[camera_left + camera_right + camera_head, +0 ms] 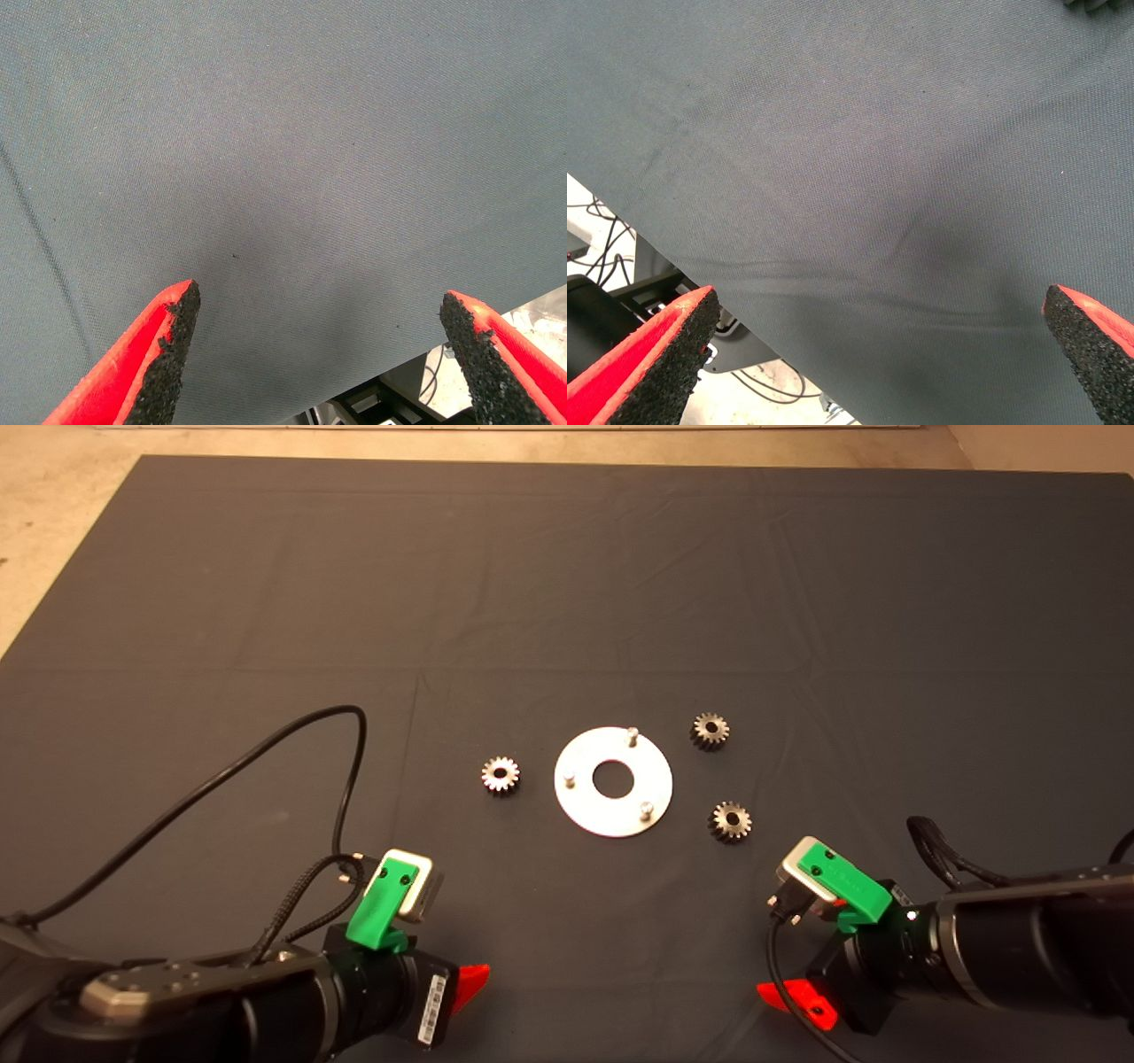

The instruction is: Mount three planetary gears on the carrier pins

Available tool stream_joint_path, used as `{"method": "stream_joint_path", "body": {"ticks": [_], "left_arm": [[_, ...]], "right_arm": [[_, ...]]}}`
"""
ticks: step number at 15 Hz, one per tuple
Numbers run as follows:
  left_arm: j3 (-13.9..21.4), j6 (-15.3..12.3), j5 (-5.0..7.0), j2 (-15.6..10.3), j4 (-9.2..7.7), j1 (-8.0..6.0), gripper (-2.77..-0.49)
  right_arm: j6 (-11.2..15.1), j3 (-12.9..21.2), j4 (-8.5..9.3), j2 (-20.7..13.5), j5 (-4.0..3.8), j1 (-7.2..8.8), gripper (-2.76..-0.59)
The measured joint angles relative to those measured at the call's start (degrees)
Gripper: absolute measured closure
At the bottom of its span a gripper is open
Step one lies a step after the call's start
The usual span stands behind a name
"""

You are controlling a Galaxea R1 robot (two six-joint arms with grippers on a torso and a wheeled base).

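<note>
Both grippers, left (319, 305) part open and right wide open, empty, parked low; grab nearest gear (730, 821) by its teeth, keep bore level over pin (647, 809).

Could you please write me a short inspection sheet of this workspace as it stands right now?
Surface: dark mat, creased, on a table.
Job's things: silver disc with three bare carrier pins; three planetary gears lie on the mat, one left, two right of the disc.
Clutter: nothing seen.
Grippers: left gripper and right gripper open and empty over the mat's near edge.
Cables: black cable loops on the mat by the left arm.
Surroundings: pale floor beyond the mat.
</note>
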Motion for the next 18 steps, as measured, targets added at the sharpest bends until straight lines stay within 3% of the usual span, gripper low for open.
{"method": "stream_joint_path", "body": {"ticks": [6, 11, 18], "left_arm": [[0.0, 0.0, 0.0, 0.0, -0.04, 0.0, -1.91], [0.0, 0.0, 0.02, 0.2, -0.28, 0.0, -1.91], [0.1, 0.0, -0.03, 2.1, -0.94, 0.0, -1.91]], "right_arm": [[0.0, 0.0, 0.0, -0.1, 0.04, 0.0, -2.73], [-0.2, 0.0, 0.06, -2.5, 0.01, 0.33, -2.73], [-3.3, -1.1, 0.12, -4.3, 0.04, 1.55, -2.73]]}}
